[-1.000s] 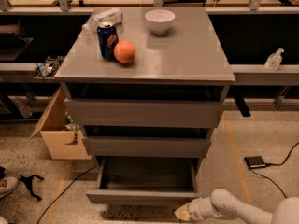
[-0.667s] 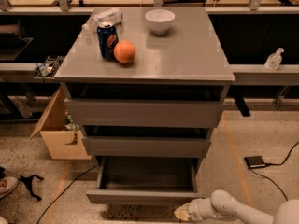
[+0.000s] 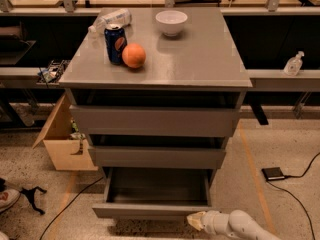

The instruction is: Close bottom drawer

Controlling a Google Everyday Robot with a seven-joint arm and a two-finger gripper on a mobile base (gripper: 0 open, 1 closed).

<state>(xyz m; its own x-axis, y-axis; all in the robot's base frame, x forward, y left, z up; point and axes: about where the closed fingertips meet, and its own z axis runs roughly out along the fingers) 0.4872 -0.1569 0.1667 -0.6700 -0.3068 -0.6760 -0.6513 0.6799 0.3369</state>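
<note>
The bottom drawer (image 3: 150, 210) is the lowest of three grey handle-less drawers in the cabinet. It stands pulled out, with its shallow empty box showing. Its flat front faces me near the floor. My gripper (image 3: 196, 220) is at the end of a white arm that enters from the bottom right. Its tip sits just below and in front of the right end of the drawer front, very close to it. I cannot tell whether it touches.
The cabinet top (image 3: 200, 59) holds a blue can (image 3: 115, 44), an orange (image 3: 133, 55), a white bowl (image 3: 171, 22) and a plastic bottle (image 3: 111, 20). A cardboard box (image 3: 65, 144) stands left of the cabinet. A black device (image 3: 273, 173) with cable lies on the floor right.
</note>
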